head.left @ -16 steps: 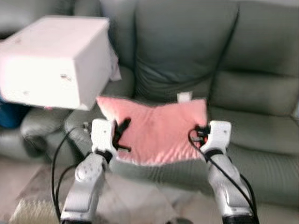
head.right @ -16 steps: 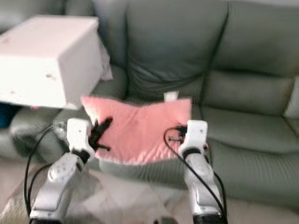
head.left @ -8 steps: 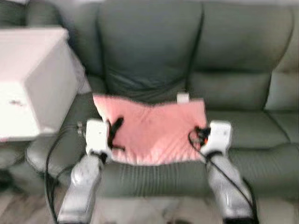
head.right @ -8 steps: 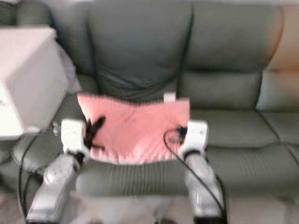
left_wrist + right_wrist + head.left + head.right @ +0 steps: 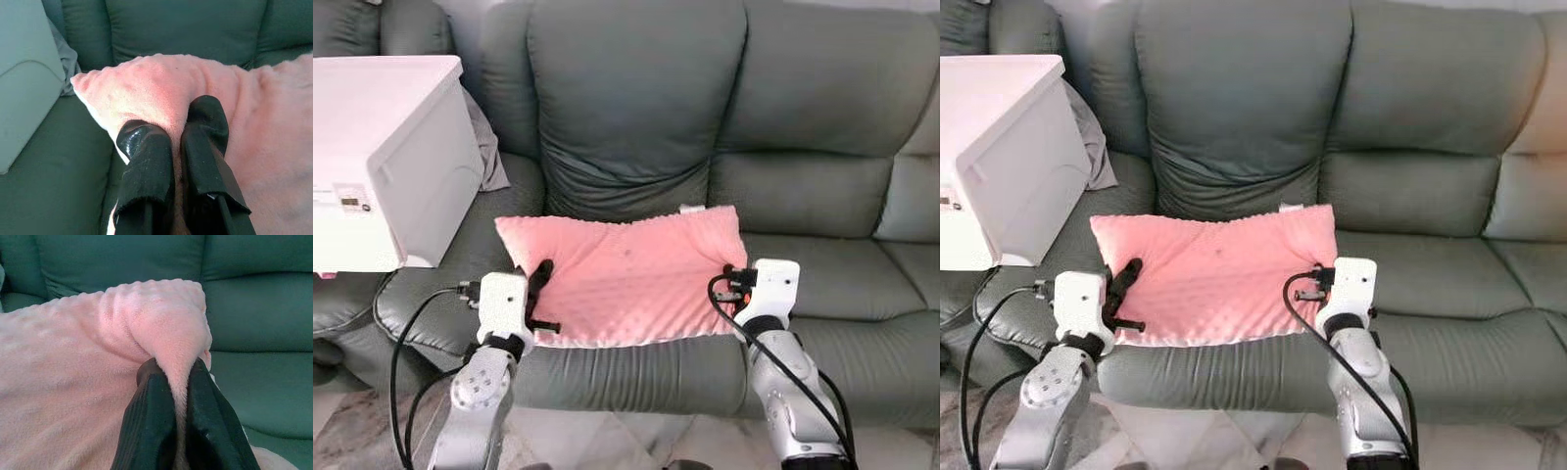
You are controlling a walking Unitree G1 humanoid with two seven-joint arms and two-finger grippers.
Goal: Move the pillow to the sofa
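Now the robot stands straight before the sofa (image 5: 822, 127), and the white box (image 5: 382, 157) sits further left in view. Left tool (image 5: 540, 294) and right tool (image 5: 732, 279) each pinch the pink pillow (image 5: 626, 279), held over the seat, ready to lower.

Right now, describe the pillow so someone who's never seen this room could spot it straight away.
Find the grey-green sofa ahead. Over its left seat cushion, beside a white box, the pillow is pinched between the left gripper and right gripper. It is the one pink, dimpled thing among grey upholstery.
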